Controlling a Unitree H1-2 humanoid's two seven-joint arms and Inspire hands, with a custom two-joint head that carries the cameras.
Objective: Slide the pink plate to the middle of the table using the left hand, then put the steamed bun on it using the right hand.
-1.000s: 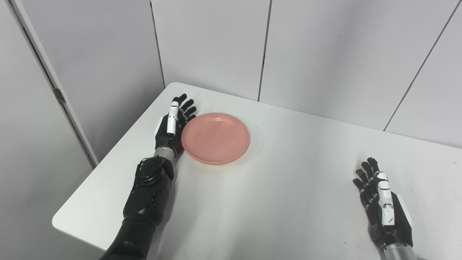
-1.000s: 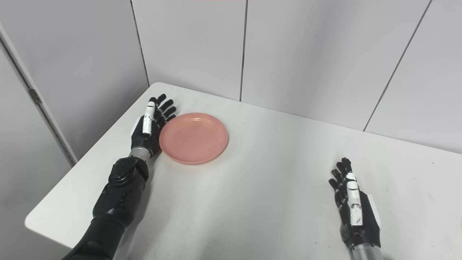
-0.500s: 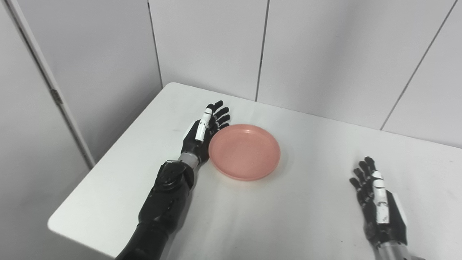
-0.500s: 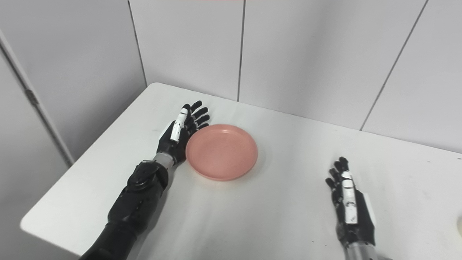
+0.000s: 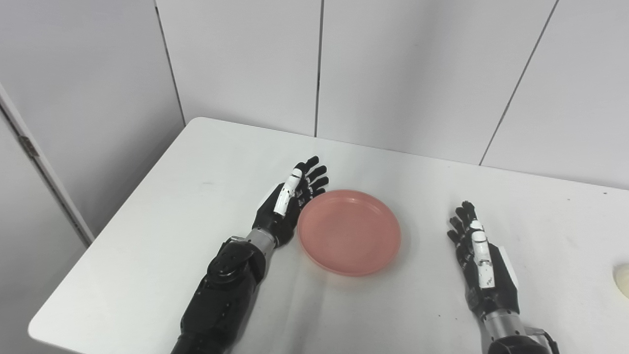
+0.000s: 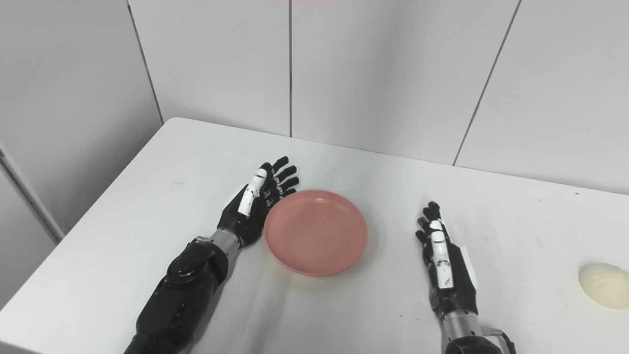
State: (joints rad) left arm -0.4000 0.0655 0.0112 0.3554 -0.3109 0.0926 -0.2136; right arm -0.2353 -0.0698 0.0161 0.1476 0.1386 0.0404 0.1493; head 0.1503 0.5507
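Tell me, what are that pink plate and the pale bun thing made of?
The pink plate looks like matte plastic: even colour, soft dull sheen, thin moulded rim. The steamed bun is cream-white with pleated ridges; whether it is real dough or a plastic or foam model cannot be told from here.

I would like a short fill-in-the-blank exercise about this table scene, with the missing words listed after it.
1. The left hand rests against the ____ edge of the pink plate.
2. The steamed bun lies at the far ____ of the table.
3. The right hand holds ____.
4. The plate is ____.

Missing words: left; right; nothing; empty
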